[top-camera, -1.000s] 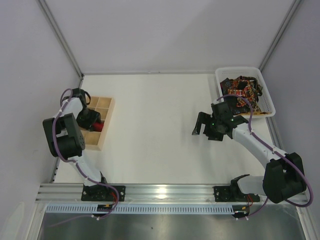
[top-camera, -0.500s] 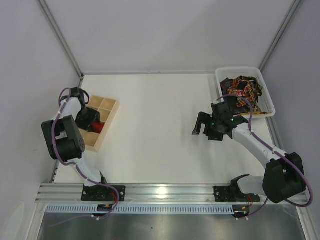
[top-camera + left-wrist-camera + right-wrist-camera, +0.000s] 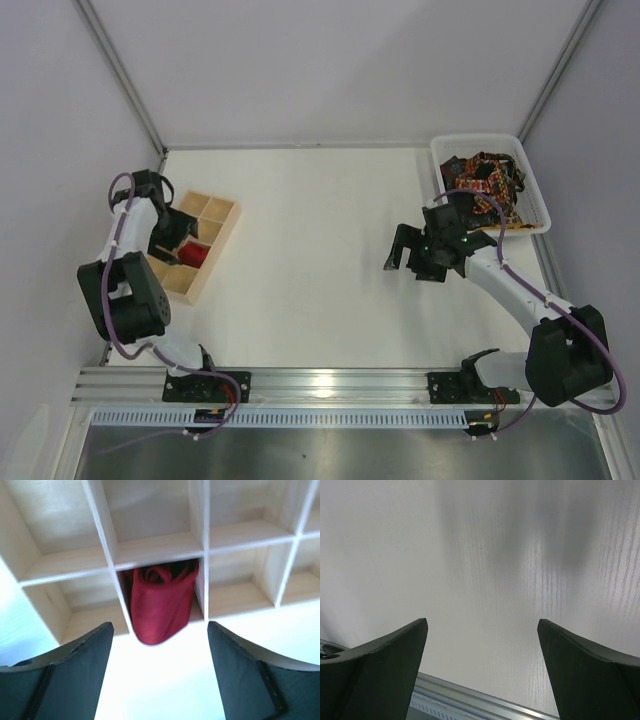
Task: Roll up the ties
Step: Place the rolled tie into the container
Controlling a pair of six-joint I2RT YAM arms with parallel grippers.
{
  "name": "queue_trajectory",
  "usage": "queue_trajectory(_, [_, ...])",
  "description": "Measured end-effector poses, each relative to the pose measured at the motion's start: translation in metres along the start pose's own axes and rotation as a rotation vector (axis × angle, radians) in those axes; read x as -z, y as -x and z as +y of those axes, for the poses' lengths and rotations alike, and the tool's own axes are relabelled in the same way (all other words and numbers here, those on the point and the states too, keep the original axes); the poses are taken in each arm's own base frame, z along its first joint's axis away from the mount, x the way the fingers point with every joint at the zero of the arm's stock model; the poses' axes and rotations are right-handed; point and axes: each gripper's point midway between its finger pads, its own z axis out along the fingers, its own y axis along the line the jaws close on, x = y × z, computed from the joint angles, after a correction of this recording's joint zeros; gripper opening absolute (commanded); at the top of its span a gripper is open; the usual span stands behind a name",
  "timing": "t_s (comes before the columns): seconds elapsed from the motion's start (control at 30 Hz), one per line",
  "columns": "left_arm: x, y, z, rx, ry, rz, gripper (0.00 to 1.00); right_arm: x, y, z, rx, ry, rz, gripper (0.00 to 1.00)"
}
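i see the white basket (image 3: 476, 138) at far right, dark ties (image 3: 486, 180) piled inside. the wooden box (image 3: 224, 241) at left holds the rolled red tie (image 3: 160, 597) in one cell. left gripper (image 3: 170, 236) just beside it and right gripper (image 3: 405, 256) both stand apart.

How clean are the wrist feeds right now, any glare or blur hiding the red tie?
Left wrist: table blown out white below the box, red tie slightly soft but readable. Right wrist: soft shadows and a bright sheen on the table, nothing hidden.
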Motion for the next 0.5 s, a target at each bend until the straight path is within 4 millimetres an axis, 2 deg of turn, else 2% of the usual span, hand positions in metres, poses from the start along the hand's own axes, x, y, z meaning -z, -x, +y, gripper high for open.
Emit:
queue_trajectory(0.1, [0.025, -0.002, 0.0, -0.015, -0.046, -0.05, 0.88, 0.0, -0.001, 0.001, 0.013, 0.009, 0.006, 1.0])
queue_trajectory(0.13, [0.035, -0.003, -0.001, -0.025, -0.064, -0.07, 0.92, 0.0, -0.002, 0.002, 0.023, 0.018, 0.011, 1.0])
queue_trajectory(0.23, [0.076, -0.015, -0.012, -0.111, -0.167, -0.16, 1.0, -0.002, -0.006, 0.002, 0.064, 0.039, 0.022, 1.0])
queue_trajectory(0.33, [0.113, -0.05, -0.029, -0.262, -0.292, -0.224, 1.0, -0.007, -0.014, 0.0, 0.101, 0.063, 0.04, 1.0])
queue_trajectory(0.4, [0.134, -0.092, -0.04, -0.409, -0.406, -0.235, 1.0, -0.01, -0.022, 0.0, 0.118, 0.092, 0.055, 1.0])
queue_trajectory(0.43, [0.139, -0.113, -0.041, -0.471, -0.453, -0.224, 1.0, -0.01, -0.027, -0.001, 0.124, 0.109, 0.058, 0.99])
queue_trajectory(0.5, [0.14, -0.14, -0.035, -0.545, -0.506, -0.202, 1.0, -0.008, -0.035, -0.001, 0.133, 0.137, 0.054, 1.0])
